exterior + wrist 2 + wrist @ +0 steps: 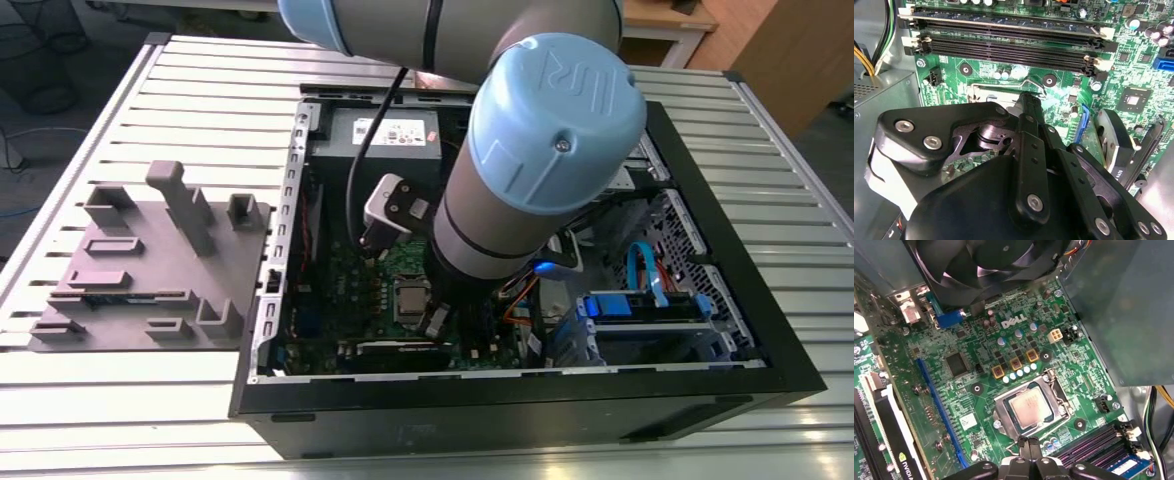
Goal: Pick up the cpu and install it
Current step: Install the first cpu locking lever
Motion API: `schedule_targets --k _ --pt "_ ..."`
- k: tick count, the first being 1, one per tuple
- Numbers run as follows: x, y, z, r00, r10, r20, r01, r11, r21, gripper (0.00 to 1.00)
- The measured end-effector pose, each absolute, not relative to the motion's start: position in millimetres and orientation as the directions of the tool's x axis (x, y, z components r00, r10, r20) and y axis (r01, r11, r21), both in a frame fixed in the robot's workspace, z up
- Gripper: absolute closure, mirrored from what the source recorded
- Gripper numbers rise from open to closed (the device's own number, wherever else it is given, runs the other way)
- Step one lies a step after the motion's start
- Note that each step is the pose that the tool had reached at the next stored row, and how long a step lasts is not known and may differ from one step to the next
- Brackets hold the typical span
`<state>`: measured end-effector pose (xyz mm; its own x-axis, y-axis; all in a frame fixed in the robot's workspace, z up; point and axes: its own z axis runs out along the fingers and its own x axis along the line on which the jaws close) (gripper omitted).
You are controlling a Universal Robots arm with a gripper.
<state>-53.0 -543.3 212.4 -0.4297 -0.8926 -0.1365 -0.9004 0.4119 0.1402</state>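
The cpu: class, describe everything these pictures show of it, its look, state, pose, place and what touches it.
The cpu is a small, flat, square chip with a pale silver-grey metal top that looks dull. It lies level, face up, inside the socket frame on the green motherboard, near the black memory slots. The frame surrounds its edges. The gripper hangs close beside it, with no contact visible. In the exterior view the cpu sits beside the arm.

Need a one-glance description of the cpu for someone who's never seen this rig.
Find the open black computer case, then the green motherboard inside. Mid-board, in a metal-framed socket between gold-topped components and black memory slots, lies the cpu: the flat square with a pale silver top.
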Motion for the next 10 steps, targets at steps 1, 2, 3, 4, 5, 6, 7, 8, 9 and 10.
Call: schedule_targets --k 1,2,3,4,5,6,7,8,9,10 --pt "-52.9 -542.9 212.3 -0.43 -0.893 -0.137 -0.9 0.412 0.14 0.89" --pt "-52.9 -542.2 212.3 -0.429 -0.893 -0.137 -0.9 0.412 0.14 0.89" --pt "-52.7 -541.3 212.4 -0.43 -0.893 -0.136 -0.9 0.412 0.14 0.89" --pt "-52.4 -540.2 212.3 -0.43 -0.893 -0.136 -0.9 0.412 0.14 0.89" --pt "-52.2 -539.4 212.4 -0.43 -0.893 -0.136 -0.9 0.412 0.14 0.89" --pt "-51.9 -538.7 212.4 -0.43 -0.893 -0.136 -0.9 0.412 0.14 0.89" --pt "-51.4 -538.0 212.4 -0.43 -0.893 -0.135 -0.9 0.412 0.14 0.89" --pt "-50.9 -537.4 212.3 -0.43 -0.893 -0.136 -0.9 0.412 0.14 0.89" --pt "-50.2 -536.8 212.4 -0.43 -0.893 -0.135 -0.9 0.412 0.14 0.89" --pt "-49.1 -536.4 212.4 -0.43 -0.893 -0.135 -0.9 0.412 0.14 0.89"
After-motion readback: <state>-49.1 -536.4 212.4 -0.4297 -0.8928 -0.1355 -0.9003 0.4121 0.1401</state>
